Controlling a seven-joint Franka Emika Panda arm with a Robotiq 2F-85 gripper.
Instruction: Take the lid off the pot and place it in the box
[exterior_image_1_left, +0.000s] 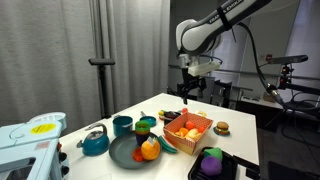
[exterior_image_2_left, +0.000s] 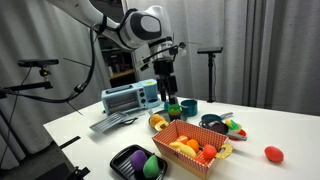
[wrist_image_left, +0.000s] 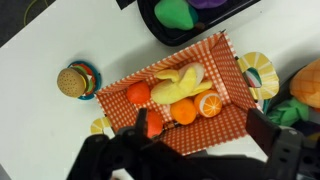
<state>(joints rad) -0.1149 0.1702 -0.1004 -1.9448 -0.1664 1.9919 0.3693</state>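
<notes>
The box (exterior_image_1_left: 188, 128) has orange-red sides and a checkered lining. It holds toy oranges, an orange slice and a yellow fruit, and shows in both exterior views (exterior_image_2_left: 196, 146) and in the wrist view (wrist_image_left: 225, 115). A teal pot (exterior_image_1_left: 122, 125) stands at the table's far side, with a small green pot (exterior_image_1_left: 146, 125) beside it. The frames are too small to make out a lid. My gripper (exterior_image_1_left: 190, 88) hangs high above the table, over the box. In the wrist view (wrist_image_left: 200, 135) its fingers are wide apart and empty.
A black box with purple and green items (exterior_image_1_left: 213, 162) lies next to the orange-red box. A dark round plate with an orange (exterior_image_1_left: 135, 152), a teal kettle (exterior_image_1_left: 95, 142), a toy burger (wrist_image_left: 75, 80), a lemon slice (wrist_image_left: 258, 70) and a toaster oven (exterior_image_2_left: 130, 97) are around.
</notes>
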